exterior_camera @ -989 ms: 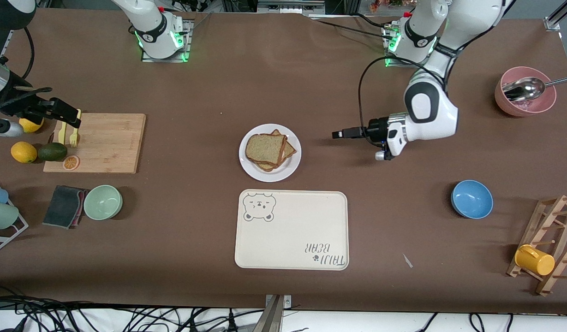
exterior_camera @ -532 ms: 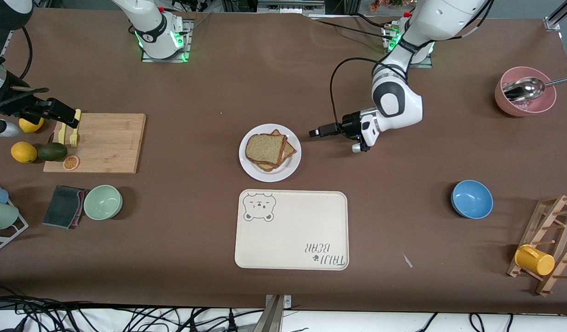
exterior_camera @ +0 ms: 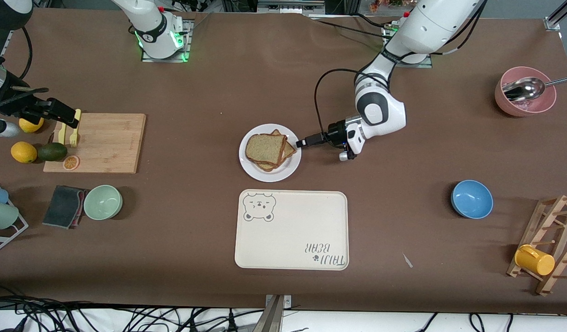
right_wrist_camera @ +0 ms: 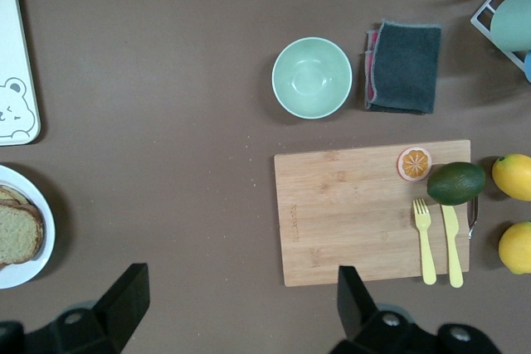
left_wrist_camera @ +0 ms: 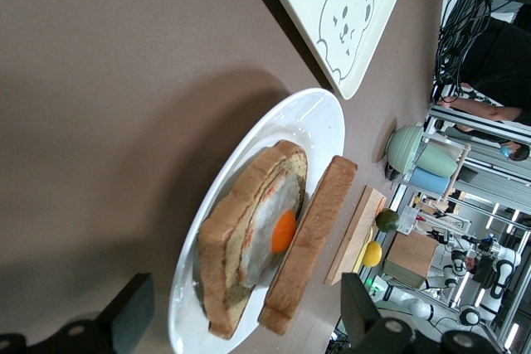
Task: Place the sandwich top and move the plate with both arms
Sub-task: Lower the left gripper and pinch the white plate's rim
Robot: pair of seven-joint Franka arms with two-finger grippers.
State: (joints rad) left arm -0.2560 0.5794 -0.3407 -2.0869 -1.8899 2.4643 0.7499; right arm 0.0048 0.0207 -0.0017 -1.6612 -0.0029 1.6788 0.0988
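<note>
Left pincer (exterior_camera: 301, 142) is low at the plate (exterior_camera: 290, 171) rim on the left arm's side, fingers wide with nothing between them; in the left wrist view the two fingertips (left_wrist_camera: 133, 314) straddle the rim edge-on, not clamped. Sandwich top (exterior_camera: 265, 148) is already on the stack on the plate, mid-table, just farther from the front camera than the cream bear tray (exterior_camera: 291, 229). So the placing step looks done; what's left is the two-arm plate move, and only one arm is in position. Right pincer (right_wrist_camera: 236, 304) hangs over the table near the cutting board (right_wrist_camera: 357, 213) at the right arm's end, well apart from the plate, also wide and empty; that arm is waiting. The front view gives layout, but from above the top slice hides the filling. The left wrist view shows it: a fried egg (left_wrist_camera: 278, 225) on the darker lower slice, and the top slice looks tilted or slid off toward one side, not square on the stack, though the low angle may exaggerate that. The right wrist view adds the fork (right_wrist_camera: 426, 242) and knife (right_wrist_camera: 450, 246), avocado (right_wrist_camera: 455, 182), lemons (right_wrist_camera: 516, 176), green bowl (right_wrist_camera: 312, 77) and grey cloth (right_wrist_camera: 404, 67). Risk, as I judge it: a one-sided lift tips the plate and sheds that loose slice.
</note>
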